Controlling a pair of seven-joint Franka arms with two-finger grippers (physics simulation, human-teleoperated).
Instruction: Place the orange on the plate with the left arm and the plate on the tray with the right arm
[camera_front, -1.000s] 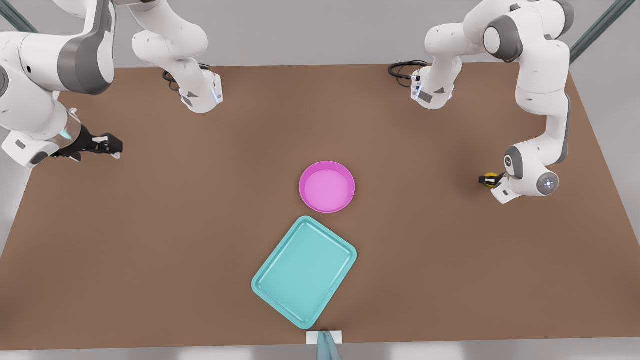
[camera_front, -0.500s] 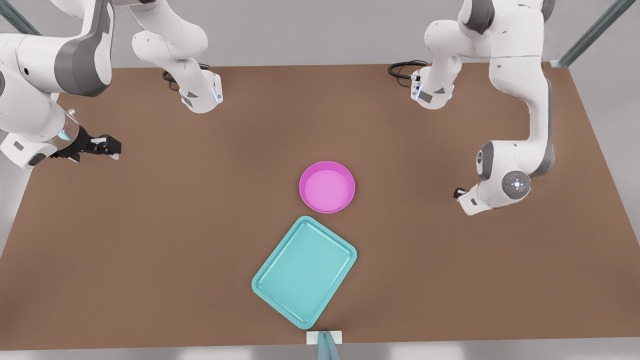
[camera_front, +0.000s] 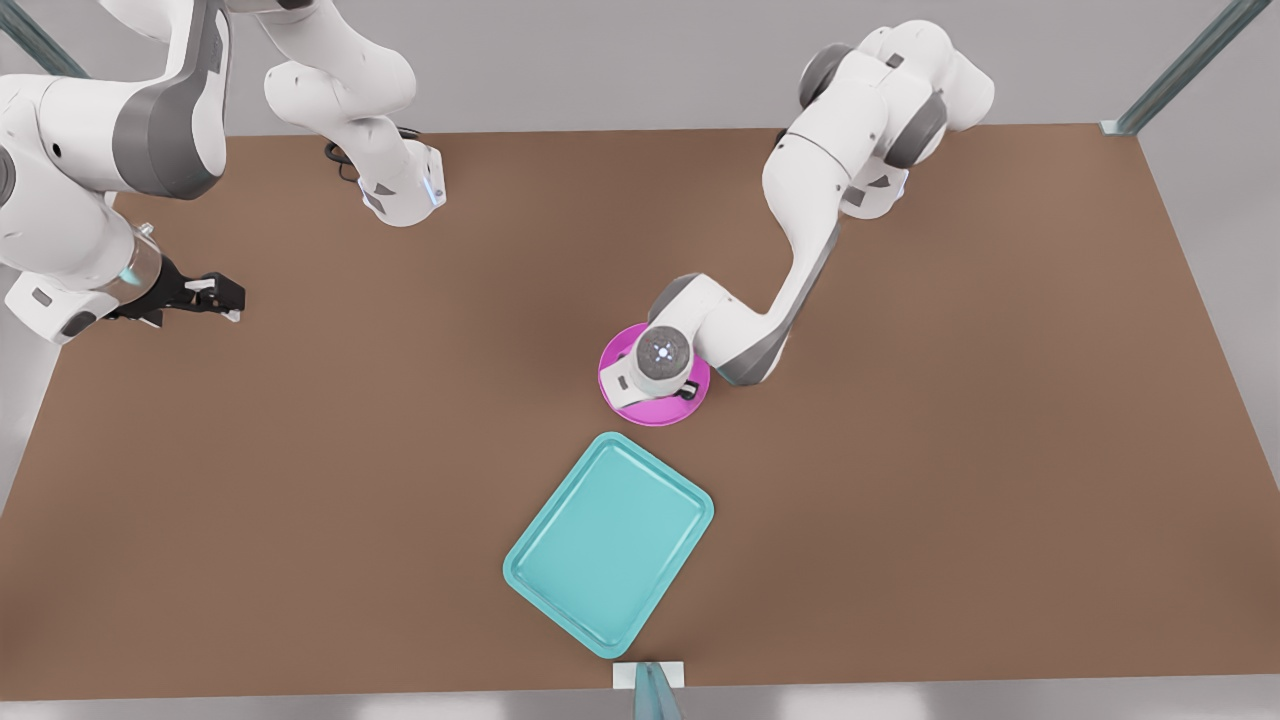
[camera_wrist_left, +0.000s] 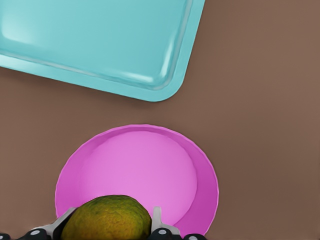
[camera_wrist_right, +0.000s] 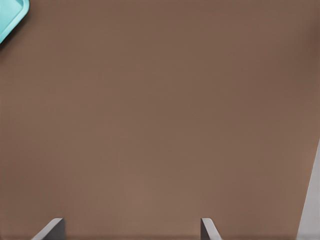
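The orange (camera_wrist_left: 107, 219) is a bumpy yellow-green fruit, and my left gripper (camera_wrist_left: 111, 221) is shut on it. It hangs over the near rim of the magenta plate (camera_wrist_left: 150, 167). In the front view the left arm's wrist (camera_front: 661, 357) covers most of the plate (camera_front: 655, 415) and hides the orange. The teal tray (camera_front: 610, 540) lies just in front of the plate; its rounded corner (camera_wrist_left: 160, 90) shows in the left wrist view. My right gripper (camera_front: 225, 295) waits open at the front view's far left, over bare table, its fingers (camera_wrist_right: 51, 230) wide apart.
Both arm bases (camera_front: 400, 195) stand along the table's back edge, with a black cable beside the one at the front view's left. A small white block (camera_front: 648, 675) sits at the front edge. A tray corner (camera_wrist_right: 10, 20) shows in the right wrist view.
The left arm has swung from the front view's right side to above the plate, carrying the orange with it. The right arm has barely moved.
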